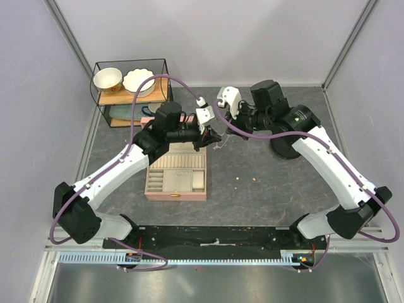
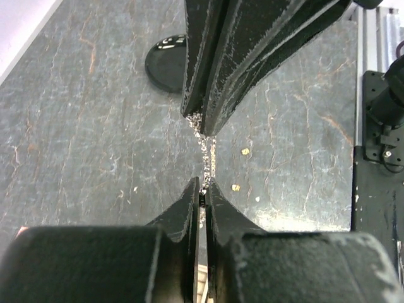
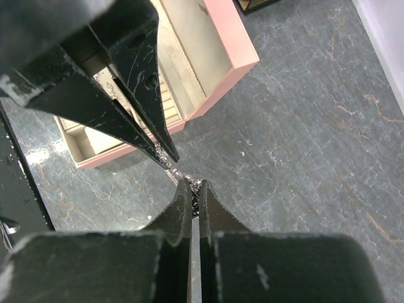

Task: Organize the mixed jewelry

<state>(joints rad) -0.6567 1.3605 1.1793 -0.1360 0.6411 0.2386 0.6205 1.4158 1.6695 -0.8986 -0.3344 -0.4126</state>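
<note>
The silvery chain is off the worktop, pinched at both ends of a short visible run. The left claw is closed on its near end and the right claw is closed on its far end, the two sets of tips nose to nose with only that glittering stretch between them. The chain's long axis therefore runs straight from one claw to the other, just beyond the far right corner of the pink jewellery box and pointing away from the box. In the top view a faint loose strand seems to hang below the tips, though it is too fine to be sure. The box lies open with its compartments up, on the left arm's side, so I judge the left arm the nearer one to carry the chain in. For that the right claw would have to release first, since the taut run ties the two arms together. The tips stand so close that either arm swinging toward the box could brush the other. A few tiny gold beads lie loose on the worktop to the right of the box, well apart from it and below the held chain. A black disc sits farther right of the box, partly under the right arm, and a wire shelf with bowls stands beyond the box's far left corner. Neither of these is in the chain's way.
</note>
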